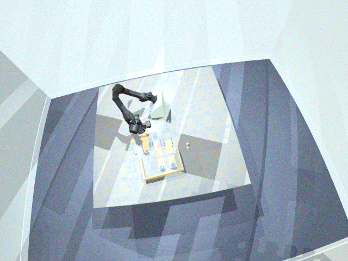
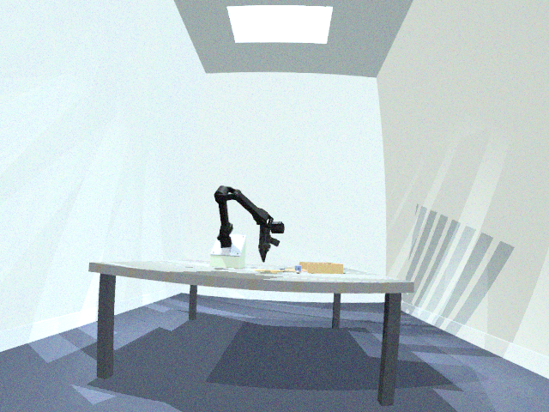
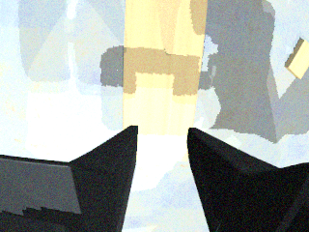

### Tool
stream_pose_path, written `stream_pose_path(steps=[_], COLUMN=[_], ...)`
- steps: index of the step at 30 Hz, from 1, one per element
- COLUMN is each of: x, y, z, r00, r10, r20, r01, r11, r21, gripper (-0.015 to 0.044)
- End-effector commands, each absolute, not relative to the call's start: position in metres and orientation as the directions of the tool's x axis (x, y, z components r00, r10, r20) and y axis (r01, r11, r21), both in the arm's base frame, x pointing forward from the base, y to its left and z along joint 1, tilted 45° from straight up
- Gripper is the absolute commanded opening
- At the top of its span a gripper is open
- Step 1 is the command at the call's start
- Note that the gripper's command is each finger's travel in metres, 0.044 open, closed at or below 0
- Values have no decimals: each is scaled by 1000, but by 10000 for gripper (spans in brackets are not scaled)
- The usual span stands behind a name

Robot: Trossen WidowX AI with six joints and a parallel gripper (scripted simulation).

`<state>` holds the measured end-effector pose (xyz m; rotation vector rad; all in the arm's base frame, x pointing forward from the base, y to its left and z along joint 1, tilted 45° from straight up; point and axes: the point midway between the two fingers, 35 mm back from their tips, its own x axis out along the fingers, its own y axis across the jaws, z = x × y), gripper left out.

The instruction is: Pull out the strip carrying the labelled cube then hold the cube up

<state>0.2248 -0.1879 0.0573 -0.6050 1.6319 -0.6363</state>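
Observation:
An orange-yellow strip [image 1: 145, 143] [image 3: 161, 108] lies unbroken on the table, its far end carrying a blue cube [image 1: 146, 151] [image 2: 298, 269]. This strip lies outside the open side of the tray. A pink-orange strip [image 1: 159, 150] shows a seam and has a blue cube [image 1: 161, 167] at its far end. A yellow strip [image 1: 169, 147] also shows a seam, with a blue cube [image 1: 173, 165] at its far end. Cube labels are too small to read. My gripper [image 2: 263, 260] [image 3: 162, 134] is partly open and empty, above the near end of the orange-yellow strip.
The three-sided orange wall [image 1: 163, 175] [image 2: 321, 268] surrounds the far ends of the two seamed strips. A green wedge-shaped box [image 1: 157, 113] [image 2: 228, 261] stands by the arm's base. Small pieces lie at the left [image 1: 131, 141] and a small orange piece [image 1: 187, 147] lies at the right.

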Motion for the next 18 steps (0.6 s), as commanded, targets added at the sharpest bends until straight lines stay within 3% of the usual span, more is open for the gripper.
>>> stream_pose_path(steps=[1, 9, 18], x=[240, 269, 302], y=[-188, -188, -188], z=[56, 56, 56], r00=[-147, -146, -145], r10=[-698, -698, -698], r20=[-701, -701, -701], r01=[-56, -55, -53], r11=[713, 713, 713], r21=[-699, -699, -699], gripper=[236, 440, 440])
